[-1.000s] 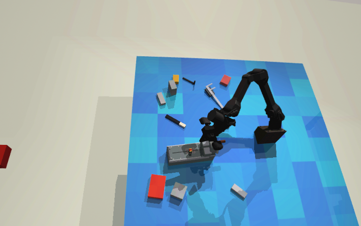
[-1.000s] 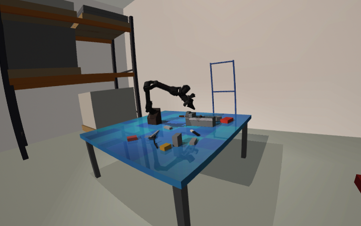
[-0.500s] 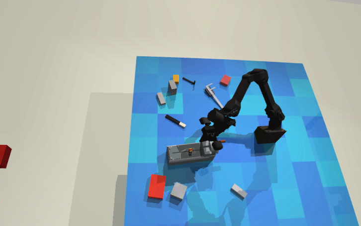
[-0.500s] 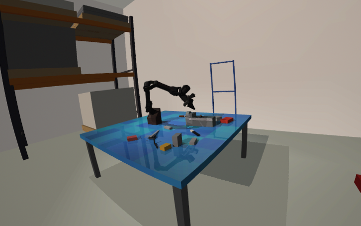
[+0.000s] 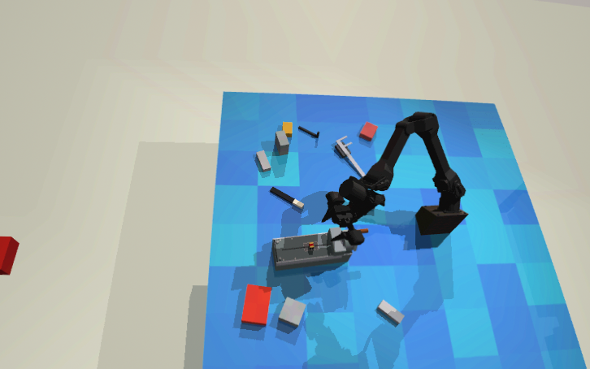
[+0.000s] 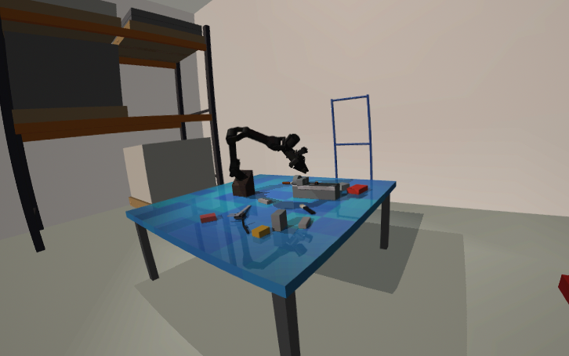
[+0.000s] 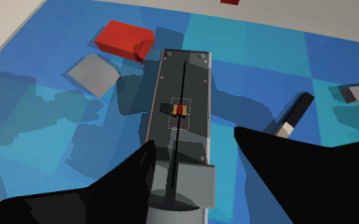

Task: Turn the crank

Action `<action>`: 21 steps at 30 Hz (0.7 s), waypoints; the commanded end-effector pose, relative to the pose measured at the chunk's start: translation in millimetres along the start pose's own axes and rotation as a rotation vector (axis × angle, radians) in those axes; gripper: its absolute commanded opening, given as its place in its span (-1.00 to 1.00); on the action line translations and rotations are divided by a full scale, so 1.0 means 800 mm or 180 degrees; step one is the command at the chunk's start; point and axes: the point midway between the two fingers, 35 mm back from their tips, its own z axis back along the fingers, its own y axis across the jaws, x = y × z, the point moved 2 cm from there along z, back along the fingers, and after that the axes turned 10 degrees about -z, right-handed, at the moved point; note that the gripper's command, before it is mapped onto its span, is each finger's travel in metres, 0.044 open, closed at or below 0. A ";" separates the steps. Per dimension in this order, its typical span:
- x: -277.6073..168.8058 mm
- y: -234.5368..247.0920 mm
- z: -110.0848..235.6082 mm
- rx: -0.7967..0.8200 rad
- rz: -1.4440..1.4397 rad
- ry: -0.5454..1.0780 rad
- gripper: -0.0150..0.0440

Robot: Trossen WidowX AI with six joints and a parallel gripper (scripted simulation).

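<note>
The machine is a long dark grey box (image 5: pixel 306 263) (image 6: pixel 315 193) (image 7: pixel 199 96) with a lighter grey block (image 5: pixel 336 247) (image 7: pixel 195 180) at its near end. In the wrist view the red pointer (image 7: pixel 179 110) sits in the slot between the two brass marks and looks level with them; a very small offset cannot be told. The orange-brown crank handle (image 5: pixel 363 230) (image 6: pixel 286 182) sticks out at the arm's side of the machine, outside the wrist view. My gripper (image 5: pixel 327 230) (image 6: pixel 306 171) (image 7: pixel 194 138) is open and empty, above the machine, clear of the handle.
A red block (image 5: pixel 256 305) (image 7: pixel 124 40) and a grey block (image 5: pixel 292 311) (image 7: pixel 94 74) lie beyond the machine. A black bar with a pale end (image 5: pixel 284 196) (image 7: pixel 299 111) lies to one side. A caliper (image 5: pixel 352 158) lies near the forearm. Several small blocks lie farther off.
</note>
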 end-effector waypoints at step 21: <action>0.000 0.000 0.000 -0.0003 0.0000 0.0001 -0.49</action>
